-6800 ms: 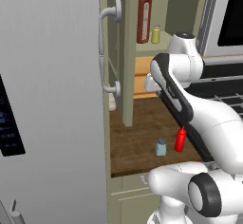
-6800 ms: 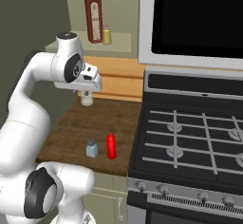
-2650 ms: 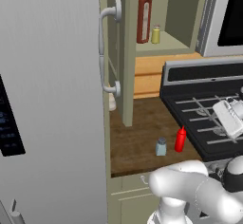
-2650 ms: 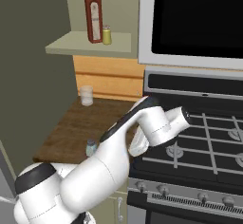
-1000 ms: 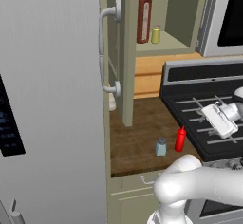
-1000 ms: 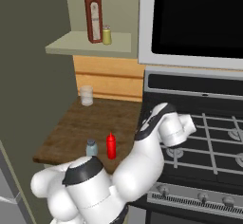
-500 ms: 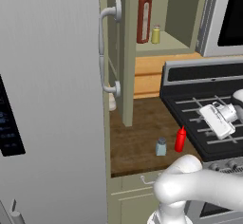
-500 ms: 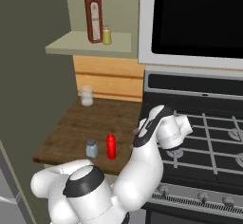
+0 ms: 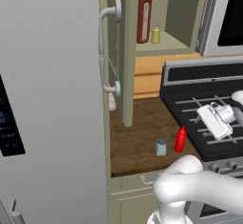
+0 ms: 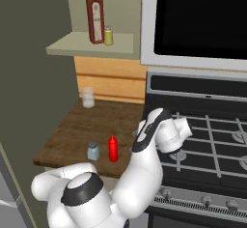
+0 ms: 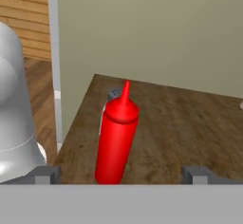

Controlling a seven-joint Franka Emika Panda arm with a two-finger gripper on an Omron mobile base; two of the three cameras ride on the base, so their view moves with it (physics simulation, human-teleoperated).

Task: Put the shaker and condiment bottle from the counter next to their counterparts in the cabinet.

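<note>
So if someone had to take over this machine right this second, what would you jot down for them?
Gripper: fingers wide open, holding nothing, low over the stove's left part and aimed at the condiment bottle.
Condiment bottle: upright near the counter's front edge, untouched.
Shaker: upright just beside it, on the side away from the stove; from the hand view it sits mostly hidden behind the bottle.
Cabinet: open, with the tall dark red bottle and small yellow shaker on its shelf.
Done: nothing moved yet.
Left: grasp each item and set it up by its counterpart.
</note>
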